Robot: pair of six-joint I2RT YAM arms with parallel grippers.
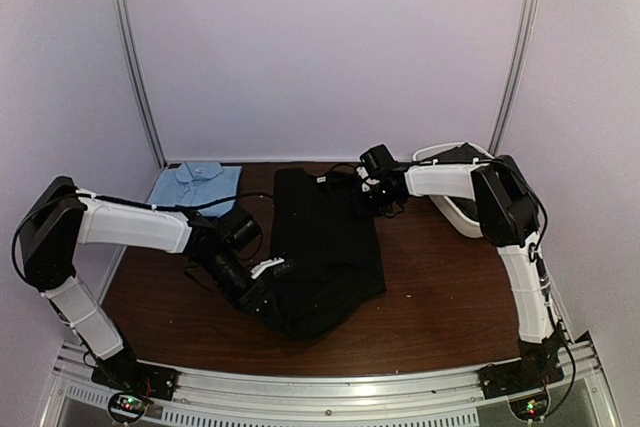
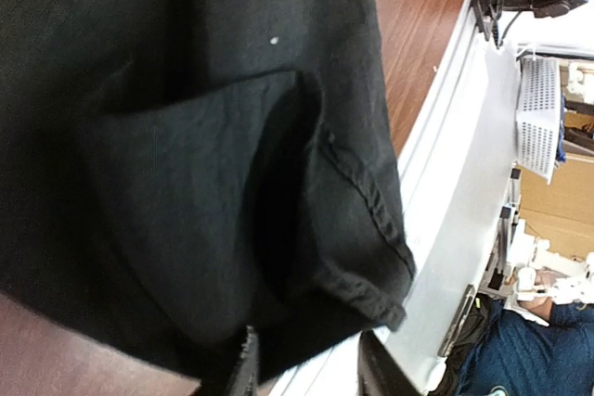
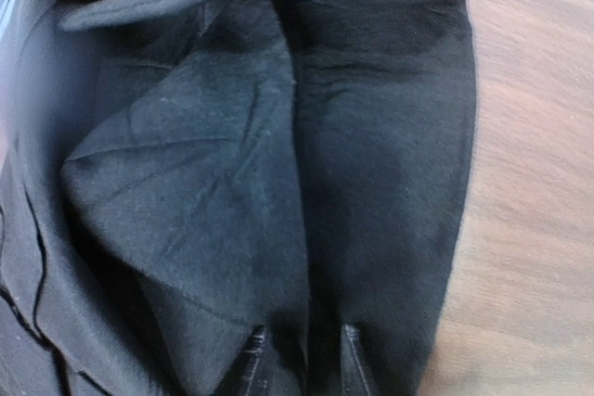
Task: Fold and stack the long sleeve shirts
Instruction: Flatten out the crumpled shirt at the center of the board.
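A black long sleeve shirt [image 1: 325, 247] lies folded into a long strip down the middle of the brown table. My left gripper [image 1: 275, 269] is at its near left edge. In the left wrist view the jaws [image 2: 311, 364] stand apart, with the shirt's hem [image 2: 371, 229] lying loose just ahead of them. My right gripper [image 1: 365, 202] is at the shirt's far right corner. Its jaws [image 3: 302, 354] are slightly apart over a fold of the black cloth [image 3: 278, 136]. A light blue shirt [image 1: 195, 185] lies folded at the back left.
A white oval tub [image 1: 463, 215] with dark cloth in it stands at the back right, under my right arm. A metal rail [image 1: 320, 387] runs along the near table edge. Pale walls close in the back and sides.
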